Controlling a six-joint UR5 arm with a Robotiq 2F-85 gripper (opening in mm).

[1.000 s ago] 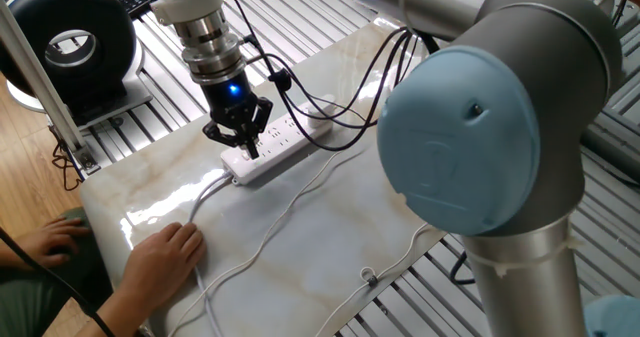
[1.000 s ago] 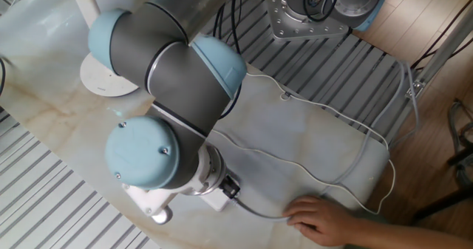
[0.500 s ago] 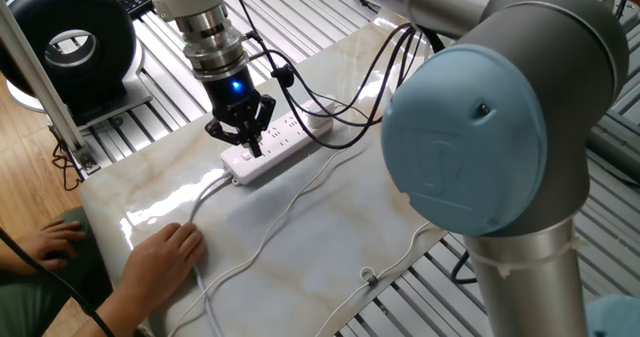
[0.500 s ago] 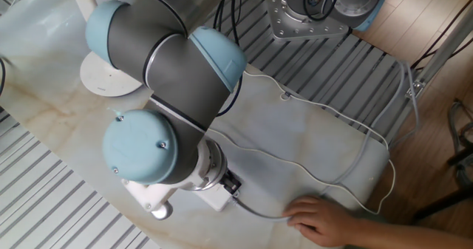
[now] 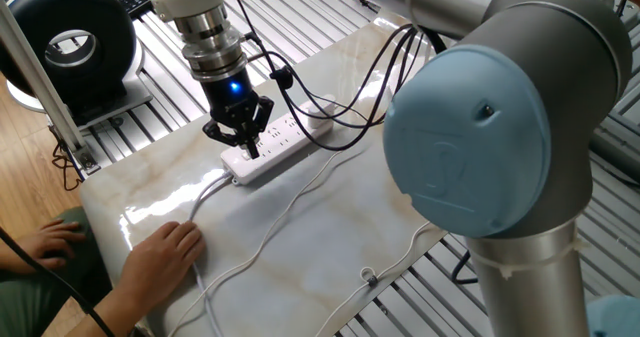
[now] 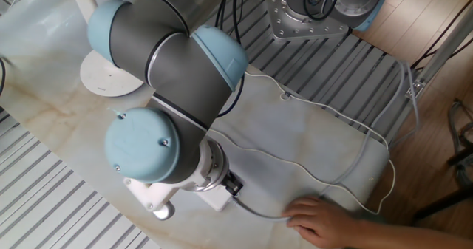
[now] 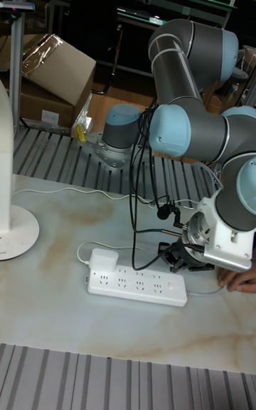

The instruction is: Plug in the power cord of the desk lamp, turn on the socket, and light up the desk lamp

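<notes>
The socket (image 5: 283,143) is a long white strip lying across the marble top, also seen in the tall fixed view (image 7: 135,284). A boxy white plug (image 7: 104,261) sits in its left end, and the thin white power cord (image 5: 268,232) trails over the table. My gripper (image 5: 247,145) points down at a slant onto the strip's near end, fingers together with nothing between them; in the tall view the gripper (image 7: 180,262) stands at the right end. The desk lamp base (image 7: 16,231) and pole (image 7: 5,161) stand far left, and the base (image 6: 106,79) lies behind my arm, which hides most of the strip.
A person's hand (image 5: 162,261) rests on the table's near edge, close to the strip's thick cable (image 5: 205,195). A black round fan (image 5: 75,39) stands off the table at the back left. Black robot cables (image 5: 345,97) hang over the strip's far end.
The wrist has shifted only slightly. The gripper stays over the same end of the strip, and the person's hand has not moved.
</notes>
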